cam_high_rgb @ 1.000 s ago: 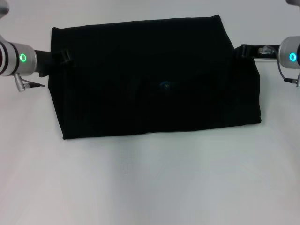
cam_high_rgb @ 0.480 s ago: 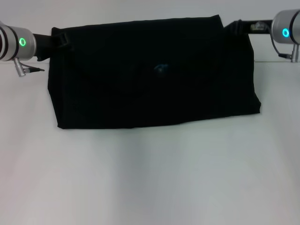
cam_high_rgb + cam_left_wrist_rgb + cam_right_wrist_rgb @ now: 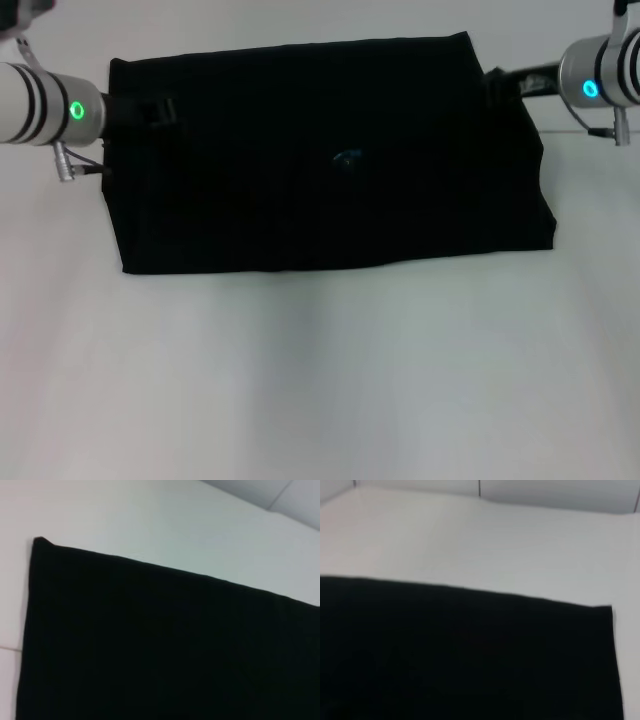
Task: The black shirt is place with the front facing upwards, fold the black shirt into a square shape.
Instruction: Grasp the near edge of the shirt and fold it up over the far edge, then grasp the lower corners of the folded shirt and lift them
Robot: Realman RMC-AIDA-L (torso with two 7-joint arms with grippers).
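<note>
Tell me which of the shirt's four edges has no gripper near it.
The near edge of the black shirt, closest to the robot. The left gripper and right gripper sit at the two far corners.

The black shirt [image 3: 320,160] is soft matt cloth that gives back no shine; its surface lies mostly smooth, with faint creases towards the 3 o'clock side and a tiny blue label [image 3: 349,158] near the middle. In both wrist views the same cloth [image 3: 160,645] [image 3: 465,655] reads as flat, dull black with clean edges. The table [image 3: 320,380] under it is a smooth, pale, matt surface with a soft sheen. At 9 o'clock the left arm [image 3: 45,105] has a brushed silvery metal wrist with black bands and a glowing green ring; at 3 o'clock the right arm [image 3: 600,80] shows the same satin metal finish with a blue-green ring.
</note>
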